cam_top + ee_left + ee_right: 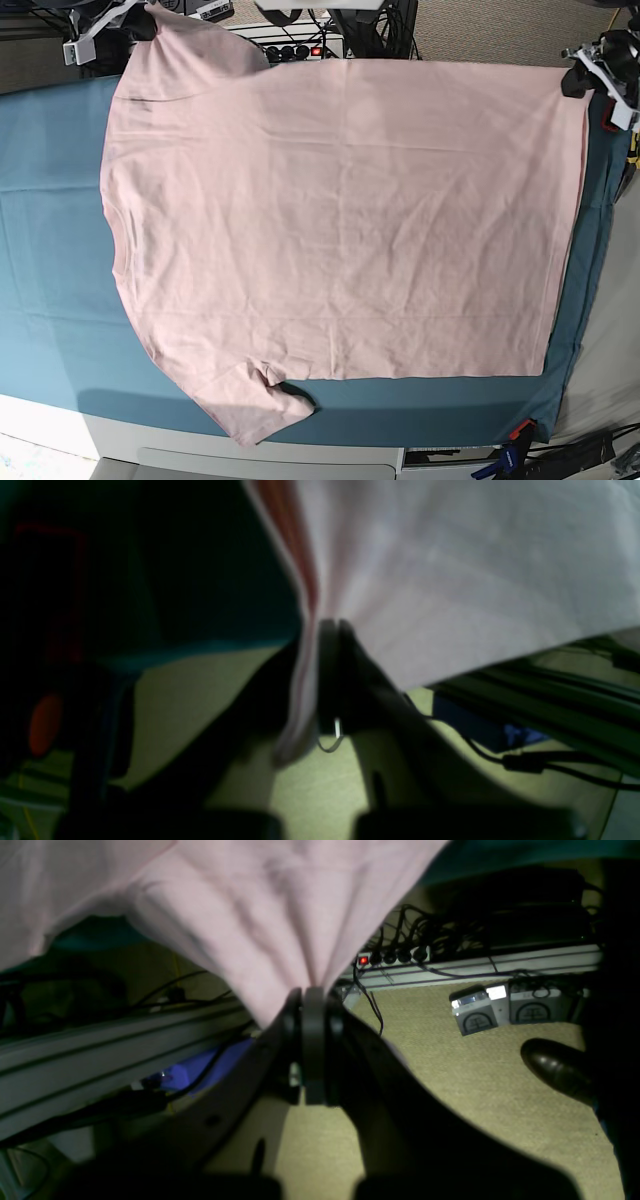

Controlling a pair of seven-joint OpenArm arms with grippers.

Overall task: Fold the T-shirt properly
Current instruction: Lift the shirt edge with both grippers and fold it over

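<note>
The pale pink T-shirt [340, 220] lies spread over most of the table, plain side up, with one sleeve [255, 405] at the near edge. My left gripper [578, 78] is at the far right corner of the shirt. In the left wrist view it [330, 630] is shut on a bunched edge of the shirt [450, 580]. My right gripper [140, 22] is at the far left corner, by the other sleeve. In the right wrist view it [312, 992] is shut on a gathered pinch of the shirt [280, 905]. Both held corners are at or past the table's far edge.
A teal table cloth [50, 250] covers the table, held by clamps [518, 432] at the near right corner. Beyond the far edge, on the floor, are a power strip with cables [395, 957], grey boxes [495, 1010], a dark shoe [555, 1065] and a metal frame rail [100, 1045].
</note>
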